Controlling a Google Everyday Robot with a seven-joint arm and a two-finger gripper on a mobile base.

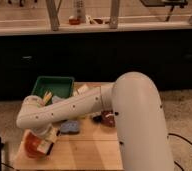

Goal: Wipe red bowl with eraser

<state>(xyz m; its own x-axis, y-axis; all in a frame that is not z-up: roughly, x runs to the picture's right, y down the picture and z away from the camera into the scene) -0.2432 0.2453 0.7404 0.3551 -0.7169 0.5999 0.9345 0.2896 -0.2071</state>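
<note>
At the left edge of the wooden bench (pixel 96 150) you have the red bowl (pixel 33 145), sitting near the front corner, with only part of its rim and inner wall showing. The end effector (pixel 45 141) hangs right over it, down inside or just above the bowl; I cannot tell whether it is clenched or released, because the wrist covers it. A pale block (pixel 42 146) at the bowl could be the eraser or part of the gripper, and you cannot confirm from here that the eraser is gripped or that it touches the bowl's surface. My judgement is that you are in the wiping step itself, with the approach done and the strokes across the bowl left to finish. Moving right, the green tray (pixel 54 85) stands behind the arm's forearm, a blue-grey sponge pad (pixel 70 127) lies on the bench just beside the bowl, and a small dark maroon bowl (pixel 108 118) sits further right, half behind the arm's large white elbow (pixel 139 115).
</note>
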